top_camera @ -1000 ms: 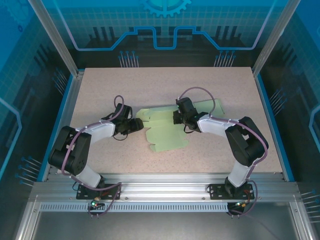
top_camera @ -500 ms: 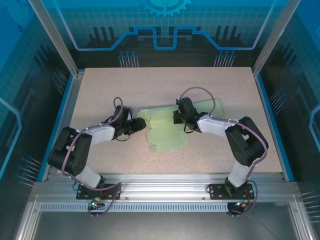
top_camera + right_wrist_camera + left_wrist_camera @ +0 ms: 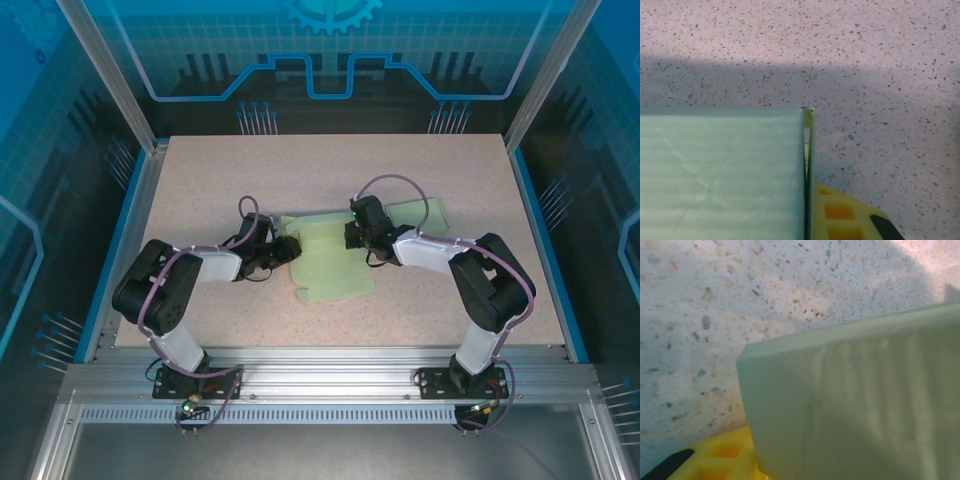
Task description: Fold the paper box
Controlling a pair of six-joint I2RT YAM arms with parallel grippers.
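Top external view: the left gripper (image 3: 290, 248) lies low at the left edge of the paper box (image 3: 330, 268). The box is a pale green cut sheet spread flat near the middle of the speckled table (image 3: 300, 170), with one panel reaching off to the right. From the left wrist, a green flap of the box stands close before the lens and covers much of the frame. One yellow finger (image 3: 720, 462) peeps out below the flap's left corner, and whether the jaws have closed on the flap I cannot tell. Just right of the box's middle, at its far edge, the right gripper (image 3: 352, 236) is held above the table with its jaws closed on a raised panel edge. From the right wrist, a panel of the box runs edge-on straight down beside a yellow finger (image 3: 840, 217) and is pinched there, the panel's broad face lying to the left of that edge.
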